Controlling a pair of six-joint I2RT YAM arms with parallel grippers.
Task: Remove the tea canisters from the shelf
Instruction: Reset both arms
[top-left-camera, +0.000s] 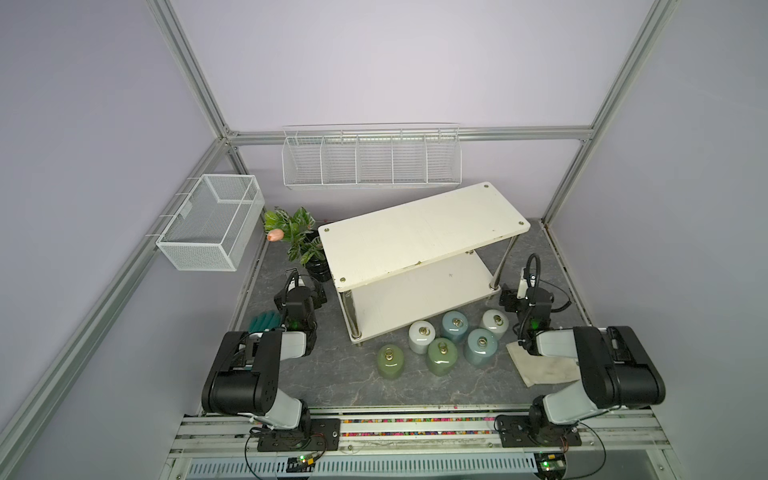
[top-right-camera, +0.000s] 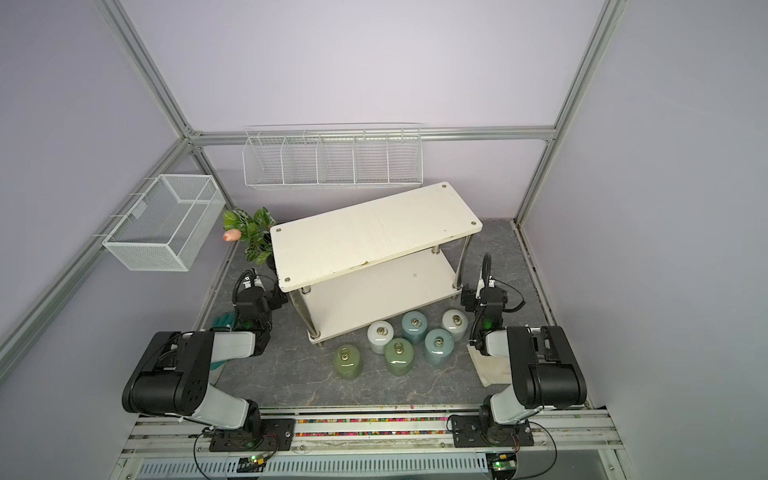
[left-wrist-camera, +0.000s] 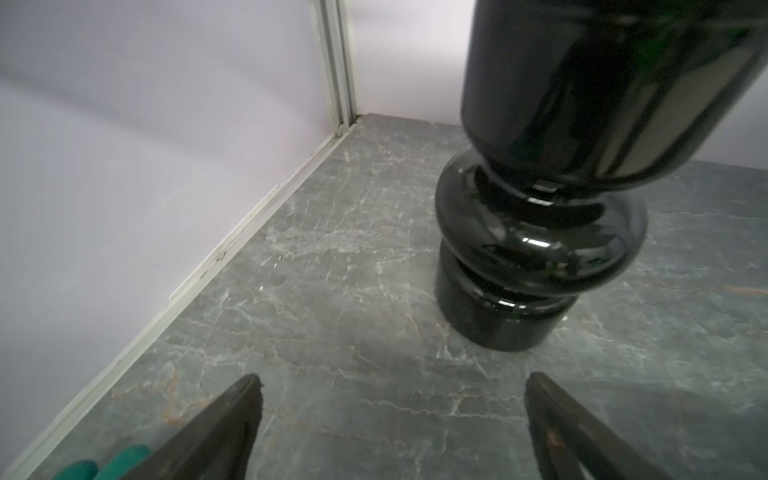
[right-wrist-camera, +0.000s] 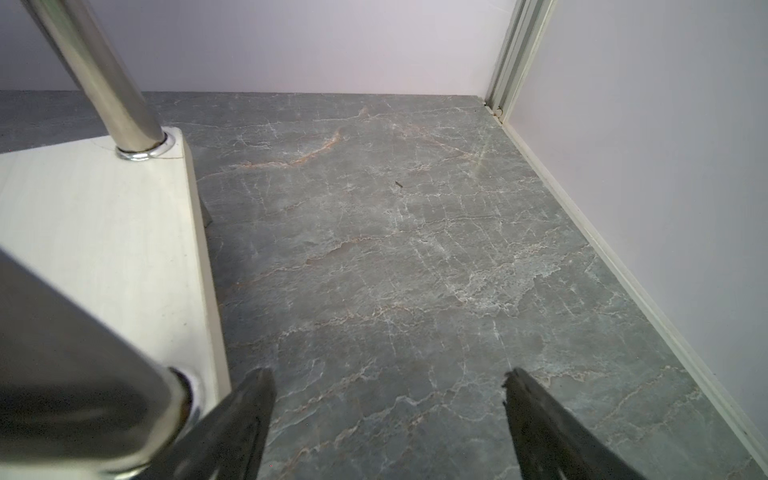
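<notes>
Six tea canisters (top-left-camera: 442, 355) stand clustered beside the shelf (top-left-camera: 419, 232).
My left gripper (left-wrist-camera: 390, 382) and right gripper (right-wrist-camera: 388, 378) gape empty, the right perhaps touching it.

All six tea canisters (top-left-camera: 454, 326) are found off the shelf (top-left-camera: 419, 237), stood upright in a loose cluster on the grey tabletop (top-left-camera: 332, 382), lower middle of frame, just below the shelf's near edge. Two white, two pale blue, two olive, all glossy, with a brass ring on each top. One olive green canister (top-left-camera: 390, 362) is set slightly apart, lower left of the bunch. The cream two-tier shelf is seen slanted mid-frame on chrome legs.
</notes>
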